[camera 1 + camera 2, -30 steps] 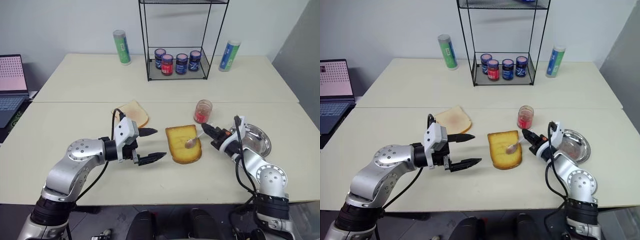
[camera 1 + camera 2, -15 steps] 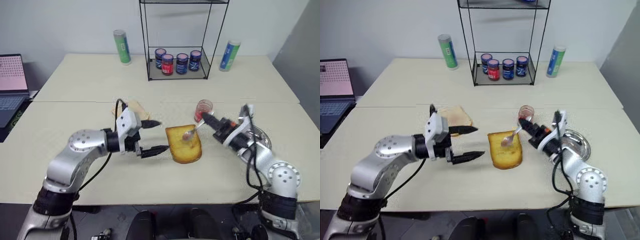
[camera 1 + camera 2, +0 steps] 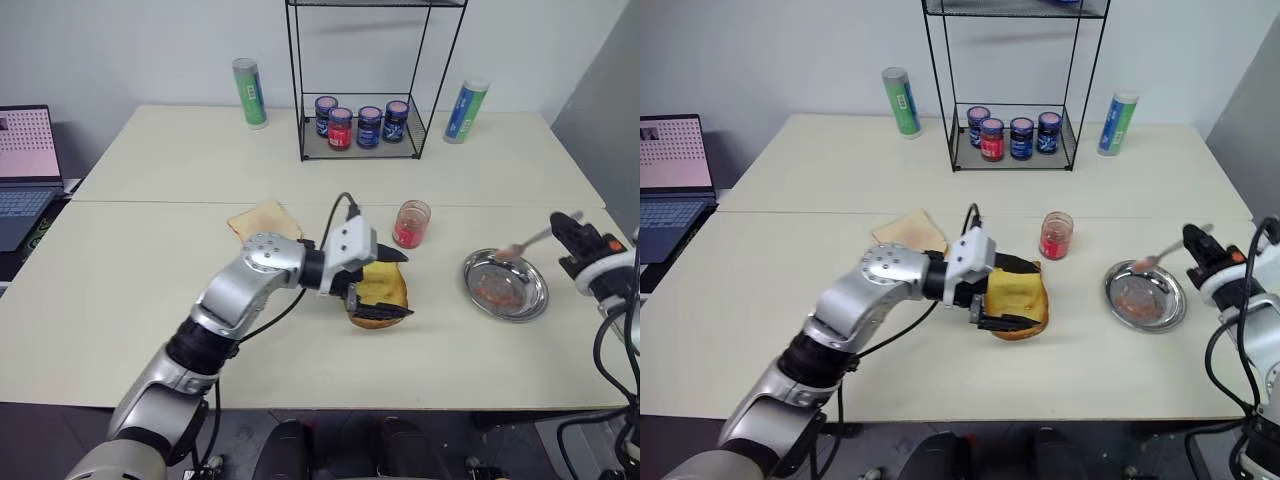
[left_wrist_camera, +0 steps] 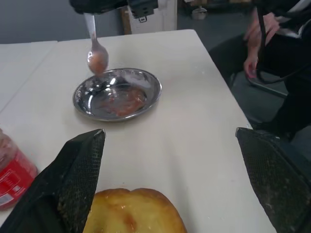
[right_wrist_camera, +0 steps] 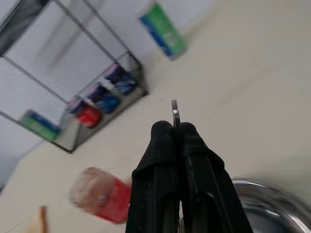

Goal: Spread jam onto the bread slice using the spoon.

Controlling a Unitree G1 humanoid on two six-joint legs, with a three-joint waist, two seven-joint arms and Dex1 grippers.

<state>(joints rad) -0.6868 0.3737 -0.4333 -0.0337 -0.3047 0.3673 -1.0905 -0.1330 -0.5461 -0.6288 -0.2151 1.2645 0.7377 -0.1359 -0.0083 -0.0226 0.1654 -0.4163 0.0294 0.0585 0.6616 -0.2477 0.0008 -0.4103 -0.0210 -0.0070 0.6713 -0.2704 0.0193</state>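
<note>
right gripper [image 3: 562, 226] clamped on spoon [image 3: 520, 246] handle, over dish [image 3: 506, 286] | left gripper [image 3: 391, 285] spread wide around bread [image 3: 384, 288] | bread soft, crumbly: hold crust edges

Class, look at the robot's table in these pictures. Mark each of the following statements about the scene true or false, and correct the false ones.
1. The right gripper holds the spoon over the steel dish. True.
2. The left gripper has its jaws shut. False: they stand open either side of the bread slice.
3. The open red jar stands inside the wire rack. False: it stands on the table, nearer than the rack.
4. Four jars stand in the rack. True.
</note>
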